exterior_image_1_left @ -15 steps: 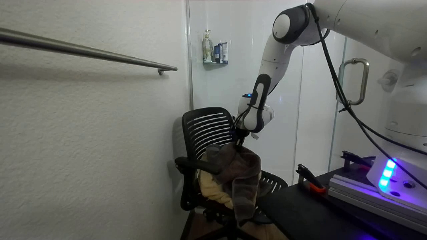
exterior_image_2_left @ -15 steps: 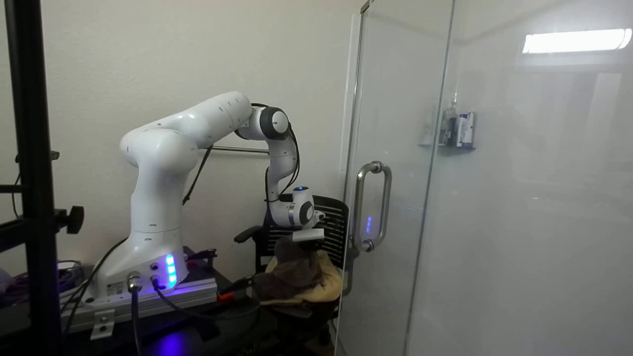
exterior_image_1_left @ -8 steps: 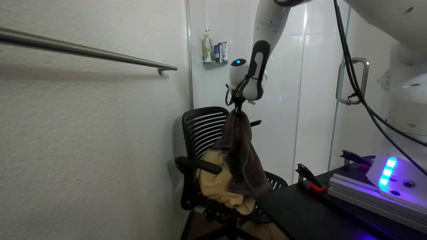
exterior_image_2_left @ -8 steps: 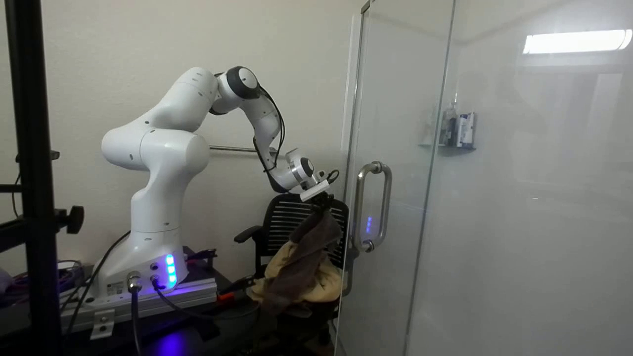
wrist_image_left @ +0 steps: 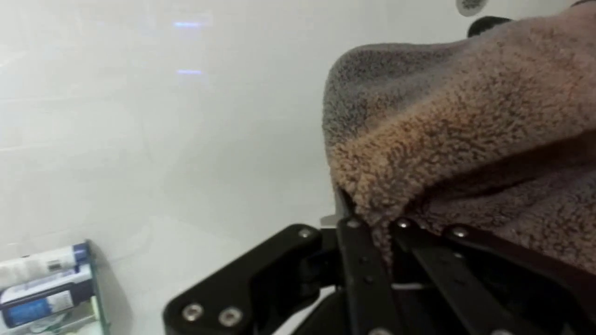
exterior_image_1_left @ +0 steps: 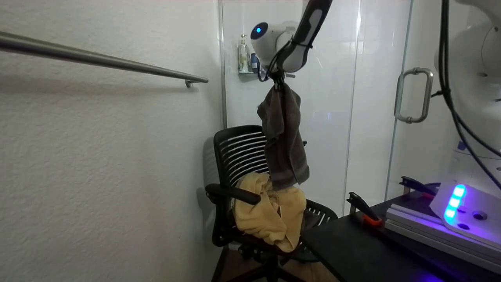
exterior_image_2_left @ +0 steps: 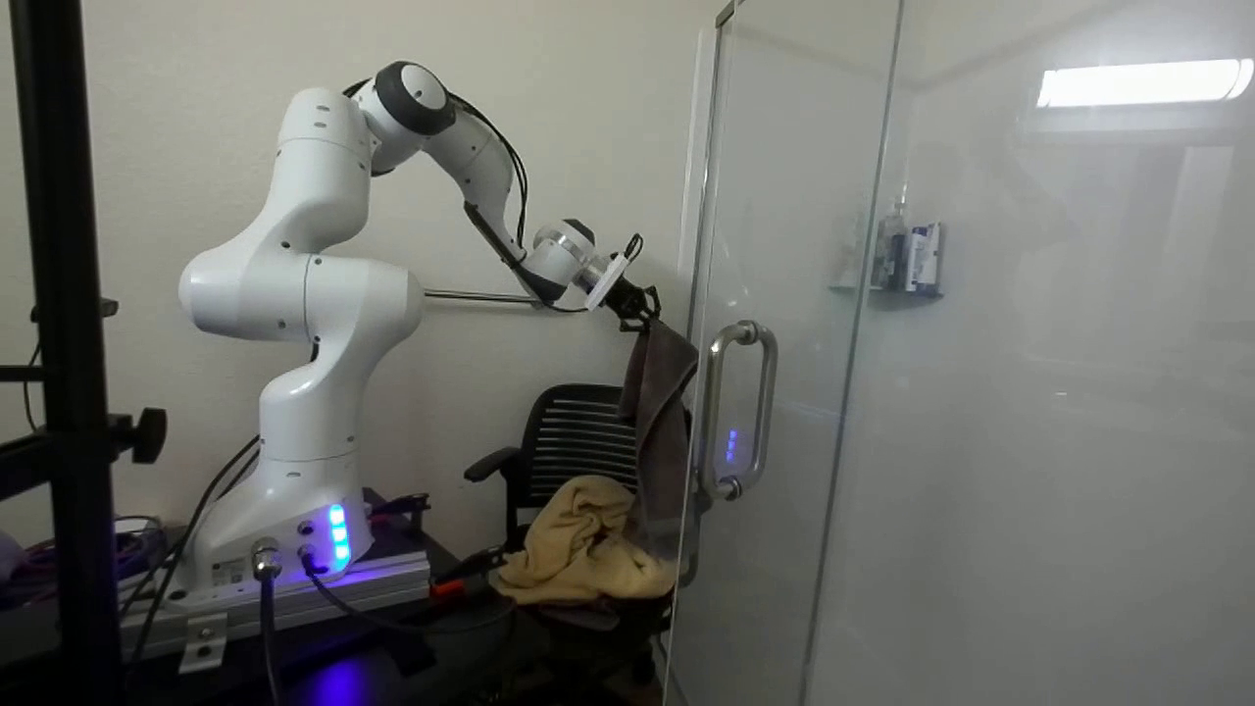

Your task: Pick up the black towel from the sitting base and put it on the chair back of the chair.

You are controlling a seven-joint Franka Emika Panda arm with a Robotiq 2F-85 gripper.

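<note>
Towel (exterior_image_1_left: pixel 282 137), dark grey-brown, one: we found it aloft, hanging from the gripper (wrist_image_left: pixel 375 225). Jaws: clenched on a gathered fold near its upper end, the remaining length loose.

Chair back (exterior_image_2_left: pixel 578 436), black, slatted, one: at seven o'clock below the gripper in both exterior views, without the towel. We judged a release there premature; not squarely over the top rail (exterior_image_2_left: pixel 578 392), by our reading, the towel would probably have dropped to the seat (exterior_image_1_left: pixel 327 213).

Yellow cloth (exterior_image_1_left: pixel 270 213), crumpled, one: at six o'clock from the towel in an exterior view. Whether the hem touched it we could not tell. A low, sideways carry could have dragged it.

Armrest (exterior_image_1_left: pixel 235 194), black: at seven o'clock from the towel in that view; liable to catch the loose end, for the same cause.

Toiletries (wrist_image_left: pixel 53 288), at eight o'clock in the wrist view: we could not gauge their depth; overreaching past the chair back risked a knock against the wall (wrist_image_left: pixel 209 163) there.

Chief hazard, in our estimate: slippage. The hold lay at one end, so most of the weight hung below; too little carried over the top rail, and the towel would have slid off once freed.
</note>
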